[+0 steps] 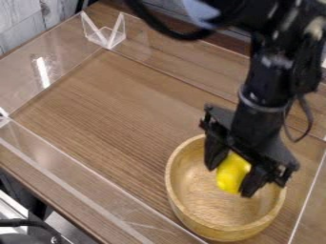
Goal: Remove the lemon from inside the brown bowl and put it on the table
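The gripper (238, 175) points straight down above the brown bowl (192, 205), jaws pinching the lemon (232, 175), which hangs over the bowl's middle. The bowl sits on the desk (114, 105).

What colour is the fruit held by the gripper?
Bright yellow: the lemon, seen in the camera view.

The small glossy yellow lemon (234, 175) hangs upright over the middle of the big round light-brown wooden bowl (192, 195), clear of its floor. The bowl sits near the front right corner of the dark wood-grain table (114, 105).
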### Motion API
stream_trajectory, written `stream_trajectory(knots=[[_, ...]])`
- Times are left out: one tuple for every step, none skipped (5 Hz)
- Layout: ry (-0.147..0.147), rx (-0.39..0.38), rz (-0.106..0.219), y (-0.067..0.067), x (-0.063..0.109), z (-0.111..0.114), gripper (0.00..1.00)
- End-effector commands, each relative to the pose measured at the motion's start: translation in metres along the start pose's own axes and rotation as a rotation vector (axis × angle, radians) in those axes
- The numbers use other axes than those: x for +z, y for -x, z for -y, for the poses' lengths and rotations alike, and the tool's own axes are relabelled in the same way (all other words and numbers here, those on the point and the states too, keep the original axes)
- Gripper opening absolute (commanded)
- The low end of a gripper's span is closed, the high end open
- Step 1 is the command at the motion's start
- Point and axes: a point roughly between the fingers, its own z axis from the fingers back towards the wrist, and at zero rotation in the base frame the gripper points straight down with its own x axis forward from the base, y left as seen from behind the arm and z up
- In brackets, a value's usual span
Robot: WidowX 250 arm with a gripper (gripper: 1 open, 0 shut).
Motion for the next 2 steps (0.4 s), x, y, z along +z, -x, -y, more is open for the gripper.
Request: stream_trajectory(knots=[[-0.011, 0.069, 0.085, -0.009, 0.042, -0.015, 0.00], [-0.030, 0.158, 0.122, -0.015, 0.066, -0.042, 0.00]])
